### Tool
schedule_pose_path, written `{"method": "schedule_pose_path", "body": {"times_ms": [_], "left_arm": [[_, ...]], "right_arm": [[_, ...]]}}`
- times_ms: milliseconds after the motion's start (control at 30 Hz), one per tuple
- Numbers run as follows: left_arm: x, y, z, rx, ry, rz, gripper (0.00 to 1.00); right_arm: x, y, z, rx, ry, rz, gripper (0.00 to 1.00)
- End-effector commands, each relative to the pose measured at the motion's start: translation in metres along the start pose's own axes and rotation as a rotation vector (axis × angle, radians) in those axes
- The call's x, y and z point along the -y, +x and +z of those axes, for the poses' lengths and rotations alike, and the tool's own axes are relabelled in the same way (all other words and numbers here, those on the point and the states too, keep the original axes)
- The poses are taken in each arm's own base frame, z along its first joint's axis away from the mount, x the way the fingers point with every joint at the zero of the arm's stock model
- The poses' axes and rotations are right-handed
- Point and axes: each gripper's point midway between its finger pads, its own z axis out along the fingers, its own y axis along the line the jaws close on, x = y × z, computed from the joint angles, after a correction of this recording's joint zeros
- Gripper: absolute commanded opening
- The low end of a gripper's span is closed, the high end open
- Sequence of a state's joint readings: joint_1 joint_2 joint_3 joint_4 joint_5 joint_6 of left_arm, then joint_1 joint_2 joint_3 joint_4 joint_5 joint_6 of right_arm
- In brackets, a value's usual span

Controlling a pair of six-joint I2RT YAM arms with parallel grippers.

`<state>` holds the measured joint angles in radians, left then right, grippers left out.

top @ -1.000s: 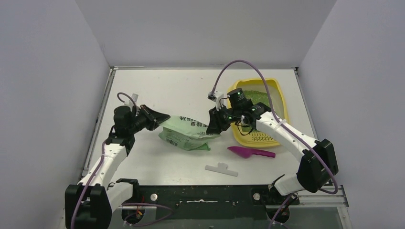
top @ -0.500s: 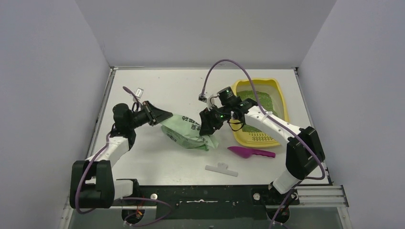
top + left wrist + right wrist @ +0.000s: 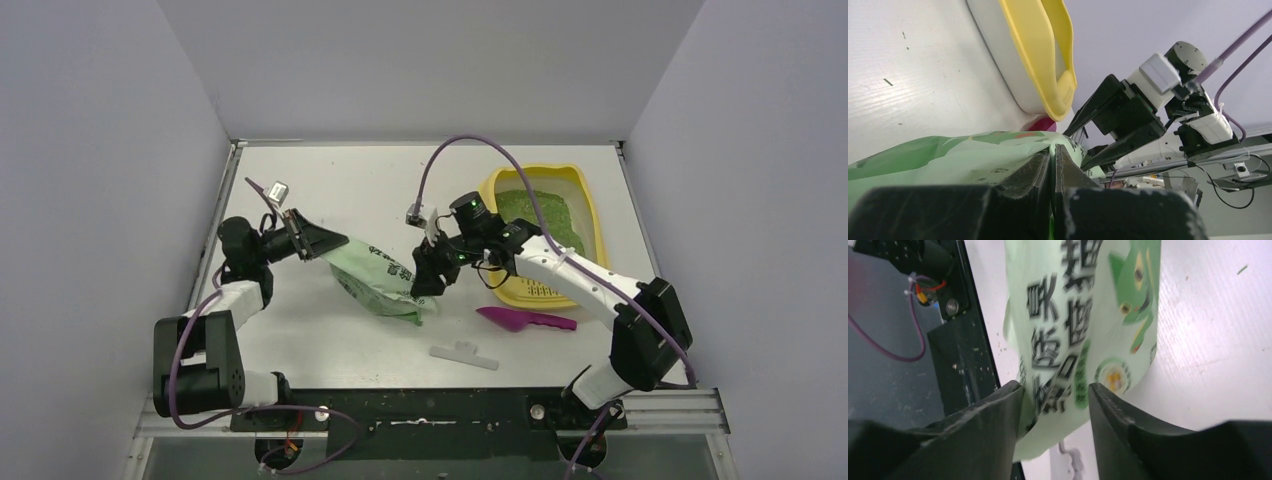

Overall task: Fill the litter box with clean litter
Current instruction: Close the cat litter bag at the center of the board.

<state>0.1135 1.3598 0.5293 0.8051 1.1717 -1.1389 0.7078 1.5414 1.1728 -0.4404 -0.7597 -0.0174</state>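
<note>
Litter box: right of centre in the top view, flat on the table, grille strip at its lower end.
Clean litter: spread inside the box, filling the upper part.
Green bag: centre-left of the top view, spanning between both grippers.
Left gripper: pressed together, pinching the bag's left end.
Right gripper: fingers apart on either side of the bag's right end; firm pinch or loose straddle, cannot tell.
Magenta scoop: on the table just below the box.
White clip: lower centre, apart from the scoop.
</note>
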Motion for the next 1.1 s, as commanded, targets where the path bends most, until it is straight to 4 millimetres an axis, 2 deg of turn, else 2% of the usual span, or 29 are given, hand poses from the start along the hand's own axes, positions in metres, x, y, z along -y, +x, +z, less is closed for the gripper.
{"method": "schedule_pose_path", "body": {"times_ms": [0,267,367,467,600,700,933,1000,1067], "left_arm": [[0.036,-0.045,-0.009,0.151,0.052,0.226,0.00],[0.030,-0.037,-0.013,0.149,-0.037,0.240,0.00],[0.029,-0.036,-0.014,0.147,-0.051,0.232,0.00],[0.029,-0.036,-0.014,0.143,-0.049,0.222,0.00],[0.029,-0.038,-0.014,0.151,-0.049,0.218,0.00],[0.030,-0.039,-0.014,0.158,-0.046,0.213,0.00],[0.029,-0.043,-0.013,0.173,-0.039,0.193,0.00],[0.028,-0.044,-0.012,0.177,-0.039,0.185,0.00],[0.028,-0.046,-0.012,0.185,-0.036,0.177,0.00]], "right_arm": [[-0.008,0.025,-0.019,-0.090,0.028,0.059,0.63],[-0.003,0.024,-0.017,0.004,0.112,0.169,0.77],[0.006,0.014,-0.018,0.101,0.219,0.102,0.77],[0.024,0.003,-0.025,0.263,0.357,0.003,0.77],[0.026,-0.013,-0.040,0.527,0.400,-0.148,0.66],[0.023,-0.019,-0.045,0.616,0.399,-0.203,0.54],[0.015,-0.028,-0.037,0.684,0.401,-0.282,0.52],[0.015,-0.029,-0.037,0.707,0.428,-0.308,0.42],[0.018,-0.029,-0.038,0.706,0.474,-0.321,0.27]]}}
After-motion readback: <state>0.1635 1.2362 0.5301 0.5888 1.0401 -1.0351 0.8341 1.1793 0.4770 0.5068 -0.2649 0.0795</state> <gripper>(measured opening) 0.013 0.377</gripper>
